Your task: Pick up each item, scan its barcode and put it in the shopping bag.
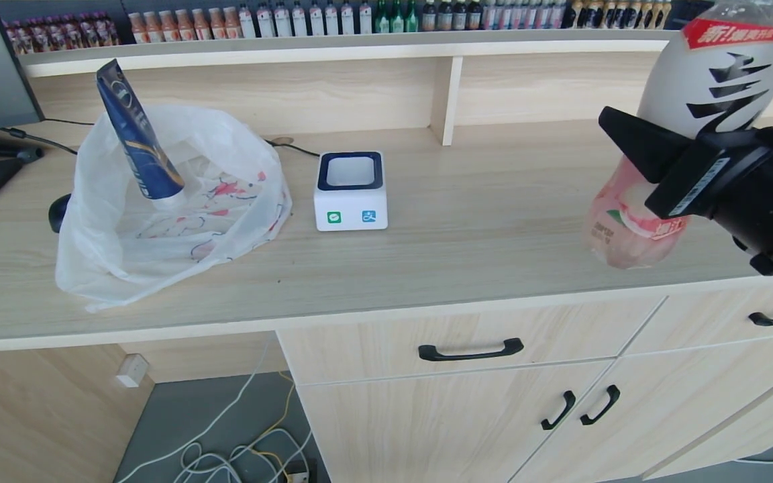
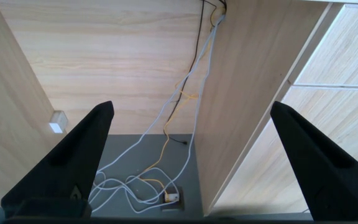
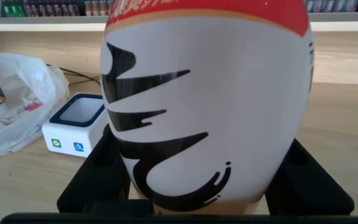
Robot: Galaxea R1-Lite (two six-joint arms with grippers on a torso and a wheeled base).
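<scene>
Bottle (image 1: pixel 708 80) hangs clamped in the right jaws above the counter (image 1: pixel 494 221); left jaws gape apart.

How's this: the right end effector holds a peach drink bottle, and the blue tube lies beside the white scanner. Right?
Not quite. The head view shows the blue tube standing tilted in the shopping bag, away from the white scanner. The right end effector does hold the peach drink bottle.

We see a pink-and-white drink bottle (image 1: pixel 708 87) with black strokes and a red band, tilted in mid-air well right of the white, blue-rimmed scanner (image 1: pixel 350 190). Left of that, the translucent shopping bag (image 1: pixel 125 248) lies open, a blue tube (image 1: pixel 137 137) leaning inside.
</scene>
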